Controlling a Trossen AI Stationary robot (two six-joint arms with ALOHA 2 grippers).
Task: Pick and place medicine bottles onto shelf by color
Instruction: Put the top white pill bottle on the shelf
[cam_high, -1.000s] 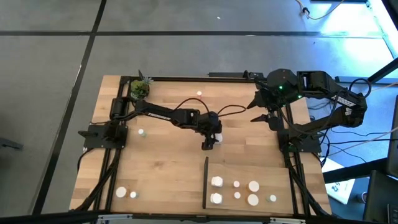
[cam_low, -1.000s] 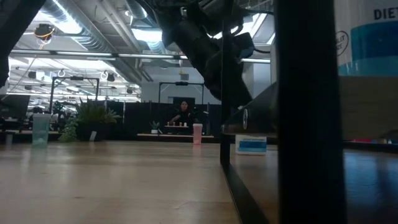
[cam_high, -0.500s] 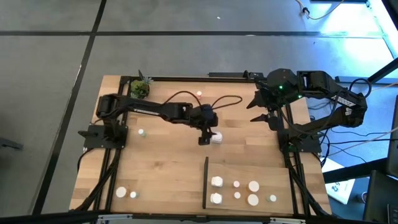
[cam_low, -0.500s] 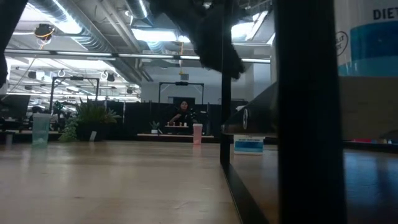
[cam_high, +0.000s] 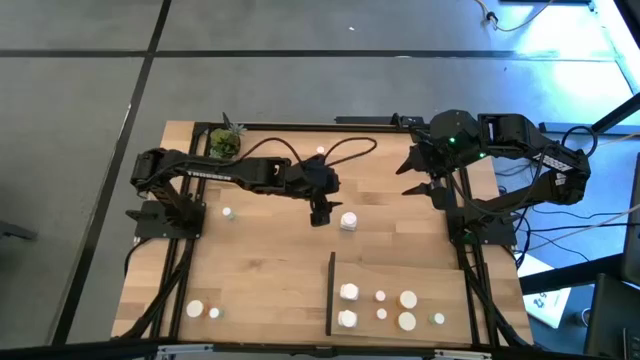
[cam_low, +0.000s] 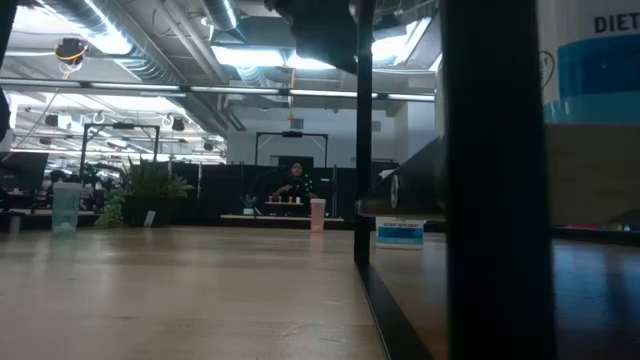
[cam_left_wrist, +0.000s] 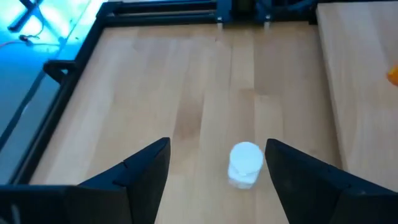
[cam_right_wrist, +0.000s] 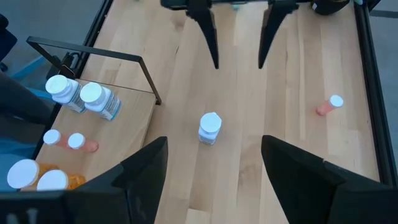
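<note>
Left claw (cam_high: 319, 214) has withdrawn; bottle (cam_high: 348, 221) beside it.

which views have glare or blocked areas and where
High view: bright blue-white glare at the top right corner, off the table. Low view: a dark upright post blocks much of the right half; ceiling lights glow. Left wrist view: cyan glare at one corner, white bottle slightly soft.

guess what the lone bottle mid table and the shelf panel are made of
The lone bottle looks like plastic: matte white cap over an opaque white body with a label. The shelf looks like light unfinished or matte-sealed wood, showing grain and plank seams, with a thin black upright strip, likely metal or plastic.
</note>
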